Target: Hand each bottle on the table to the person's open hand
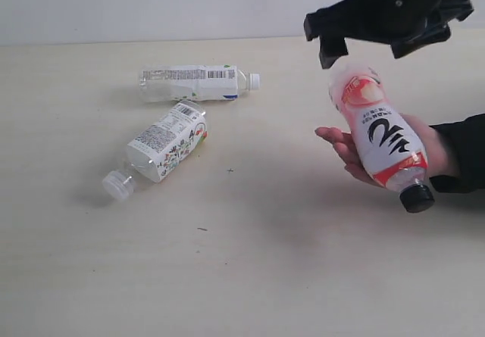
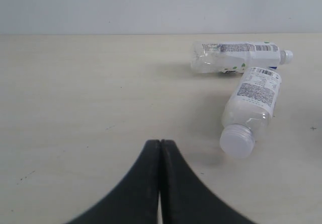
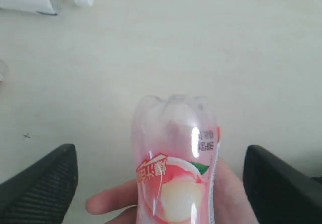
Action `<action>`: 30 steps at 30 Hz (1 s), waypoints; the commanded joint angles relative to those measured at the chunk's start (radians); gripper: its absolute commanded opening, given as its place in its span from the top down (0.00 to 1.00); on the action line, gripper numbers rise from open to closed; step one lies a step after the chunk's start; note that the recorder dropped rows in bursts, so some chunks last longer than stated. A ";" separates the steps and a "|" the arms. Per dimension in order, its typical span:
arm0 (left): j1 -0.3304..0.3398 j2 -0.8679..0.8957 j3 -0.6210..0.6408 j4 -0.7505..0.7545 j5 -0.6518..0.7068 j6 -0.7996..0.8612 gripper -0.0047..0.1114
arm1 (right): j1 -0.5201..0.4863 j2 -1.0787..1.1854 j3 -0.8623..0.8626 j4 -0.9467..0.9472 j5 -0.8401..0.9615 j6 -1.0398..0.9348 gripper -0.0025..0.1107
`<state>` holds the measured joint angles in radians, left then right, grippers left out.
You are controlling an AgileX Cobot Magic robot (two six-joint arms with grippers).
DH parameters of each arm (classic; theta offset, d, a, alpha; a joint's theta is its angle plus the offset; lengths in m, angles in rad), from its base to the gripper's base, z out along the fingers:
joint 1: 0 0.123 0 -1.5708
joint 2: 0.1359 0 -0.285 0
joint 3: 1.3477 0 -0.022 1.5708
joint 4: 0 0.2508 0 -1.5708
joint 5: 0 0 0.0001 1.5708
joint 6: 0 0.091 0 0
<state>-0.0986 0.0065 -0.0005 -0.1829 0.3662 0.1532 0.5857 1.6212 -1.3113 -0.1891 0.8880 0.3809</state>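
Far bottle (image 1: 193,83) near the table's (image 1: 242,261) far edge, near bottle (image 1: 163,144) just before it, third bottle (image 1: 383,136) on hand (image 1: 341,144) toward the right edge, right gripper (image 1: 367,48) above.

The pink-label bottle (image 1: 383,136) hides most of the person's open hand (image 1: 339,144). My right wrist view cuts off the bottle's cap end. The exterior view's top edge crops my right gripper (image 1: 365,49).

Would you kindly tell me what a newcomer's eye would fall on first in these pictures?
The pink-white bottle stands out first: it lies tilted, black cap down, in the person's open hand at the right of the exterior view, with the right gripper open just above its base. Next come the farther bottle and the nearer bottle, both white-capped, lying on their sides on the table at the left.
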 commanded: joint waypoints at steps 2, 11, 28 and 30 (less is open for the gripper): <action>-0.005 -0.007 0.000 -0.011 -0.006 -0.003 0.96 | -0.004 -0.160 -0.002 0.001 0.012 -0.053 0.24; -0.005 -0.007 0.000 -0.011 -0.006 -0.003 0.96 | -0.004 -0.383 0.054 0.105 0.083 -0.206 0.24; -0.005 -0.007 0.000 -0.011 -0.006 -0.003 0.96 | -0.004 -0.903 0.259 0.395 -0.010 -0.518 0.24; -0.005 -0.007 0.000 -0.011 -0.006 -0.003 0.96 | -0.004 -0.941 0.259 0.415 0.008 -0.559 0.24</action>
<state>-0.0986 0.0065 -0.0005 -0.1829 0.3662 0.1532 0.5857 0.7144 -1.0568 0.1991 0.8783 -0.1254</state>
